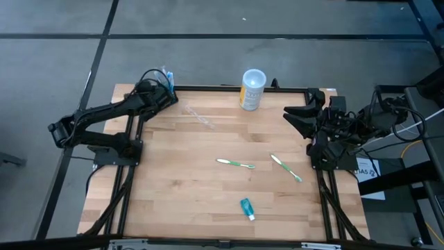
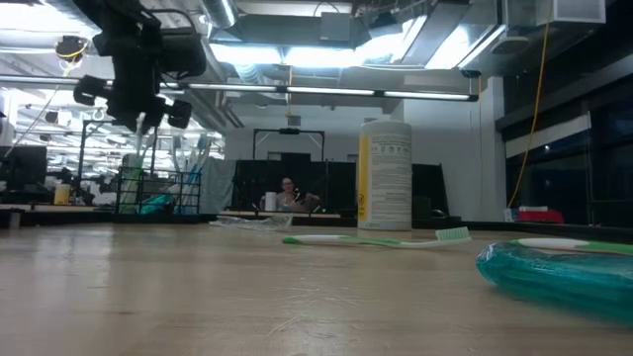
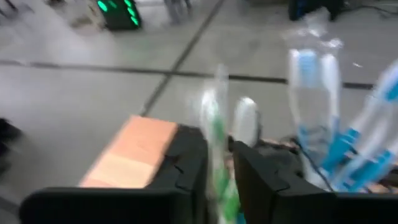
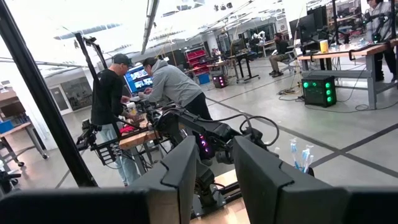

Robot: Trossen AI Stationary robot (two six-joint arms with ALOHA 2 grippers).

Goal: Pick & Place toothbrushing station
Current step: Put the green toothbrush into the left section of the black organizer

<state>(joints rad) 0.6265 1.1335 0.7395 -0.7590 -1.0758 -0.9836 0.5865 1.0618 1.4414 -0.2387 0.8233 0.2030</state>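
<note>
My left gripper is at the table's far left corner, raised above the table in the low view. It is opening around a green-and-white toothbrush. Right beside it, blue-and-white toothbrushes stand upright, also seen from above. The toothbrushing station itself is hidden under the gripper and its arm. My right gripper waits raised at the table's right edge, open with nothing between its fingers. My left gripper has the green-and-white toothbrush's handle between its two fingers. The brush stands roughly upright and its head rises past the fingertips. The picture is blurred, so the place on the handle and what its lower end rests on do not show.
A white-and-yellow cup stands at the far edge. A clear plastic wrapper lies near it. Two green toothbrushes and a teal tube lie on the table's middle and near part. People stand in the room beyond.
</note>
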